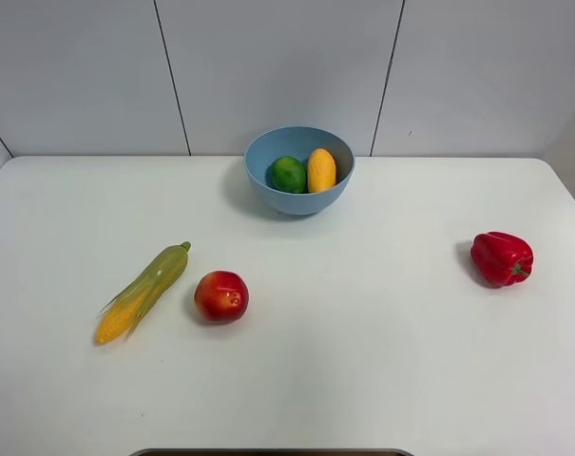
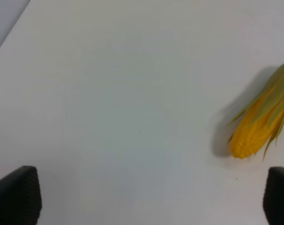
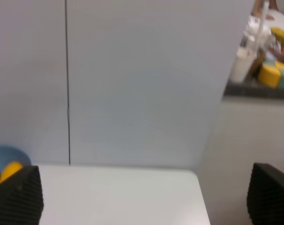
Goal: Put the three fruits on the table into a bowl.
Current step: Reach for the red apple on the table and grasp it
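1. The bowl [image 1: 301, 201] stands upright at the far middle of the surface [image 1: 363, 361], close to the wall [image 1: 268, 66].
2. Two of the fruits lie inside it, touching: the lime [image 1: 288, 175] on the left and the mango [image 1: 321, 170] on the right, standing on end against the inner wall.
3. The red fruit [image 1: 220, 296] is not in the bowl. It sits on the surface left of centre, nearer the front edge, well apart from the bowl.
4. The corn [image 1: 144, 291] lies just left of the red fruit, near it but not touching. It is slanted, with the husk tip pointing toward the back and the bare yellow end toward the front-left.
5. The pepper [image 1: 501, 258] rests alone on the right side, well apart from everything else.
6. The left fingers [image 2: 15, 197] are spread wide and released, with nothing between them, only bare surface beneath. The yellow end of the corn shows near one finger (outside the gap, not touching).
7. The right fingers [image 3: 17, 194] are also spread wide and hold nothing. They face the wall across the far right corner of the surface, and the bowl with the mango and lime peeks in beside one finger.
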Robot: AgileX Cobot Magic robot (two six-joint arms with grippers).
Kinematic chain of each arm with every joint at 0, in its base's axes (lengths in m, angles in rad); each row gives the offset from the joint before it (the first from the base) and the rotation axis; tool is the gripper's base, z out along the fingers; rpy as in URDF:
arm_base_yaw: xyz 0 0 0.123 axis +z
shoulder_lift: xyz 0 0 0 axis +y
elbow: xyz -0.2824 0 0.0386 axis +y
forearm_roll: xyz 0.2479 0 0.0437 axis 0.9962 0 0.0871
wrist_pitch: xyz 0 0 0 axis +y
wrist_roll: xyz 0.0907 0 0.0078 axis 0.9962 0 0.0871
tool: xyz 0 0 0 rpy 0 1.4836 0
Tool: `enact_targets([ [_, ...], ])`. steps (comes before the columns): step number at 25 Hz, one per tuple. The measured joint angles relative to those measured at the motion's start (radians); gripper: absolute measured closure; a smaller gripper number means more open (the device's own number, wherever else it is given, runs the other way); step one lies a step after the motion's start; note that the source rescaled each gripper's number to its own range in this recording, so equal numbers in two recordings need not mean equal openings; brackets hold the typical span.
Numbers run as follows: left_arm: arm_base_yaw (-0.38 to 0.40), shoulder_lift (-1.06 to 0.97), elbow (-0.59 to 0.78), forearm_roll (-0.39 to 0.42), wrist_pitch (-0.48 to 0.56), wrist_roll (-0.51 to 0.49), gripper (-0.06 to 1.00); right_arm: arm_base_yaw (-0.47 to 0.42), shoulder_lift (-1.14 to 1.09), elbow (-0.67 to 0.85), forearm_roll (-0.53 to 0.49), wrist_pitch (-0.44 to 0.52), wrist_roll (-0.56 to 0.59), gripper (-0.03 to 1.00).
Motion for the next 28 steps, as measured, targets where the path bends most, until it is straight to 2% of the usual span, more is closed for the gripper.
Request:
enact_targets([
  [5, 0.000, 0.000, 0.000, 0.000, 0.000, 0.000, 0.07, -0.039, -0.138, 0.256, 0.015, 0.006, 0.039, 0.05],
  [11, 0.000, 0.000, 0.000, 0.000, 0.000, 0.001, 0.07, -0.040, -0.278, 0.526, 0.021, 0.004, 0.081, 0.05],
  [15, 0.000, 0.000, 0.000, 0.000, 0.000, 0.001, 0.07, -0.040, -0.361, 0.667, 0.035, -0.030, 0.104, 0.05],
  [22, 0.000, 0.000, 0.000, 0.000, 0.000, 0.000, 0.07, -0.040, -0.480, 0.820, 0.040, -0.074, 0.111, 0.05],
  [28, 0.000, 0.000, 0.000, 0.000, 0.000, 0.000, 0.07, -0.040, -0.535, 0.858, 0.040, -0.079, 0.131, 0.05],
])
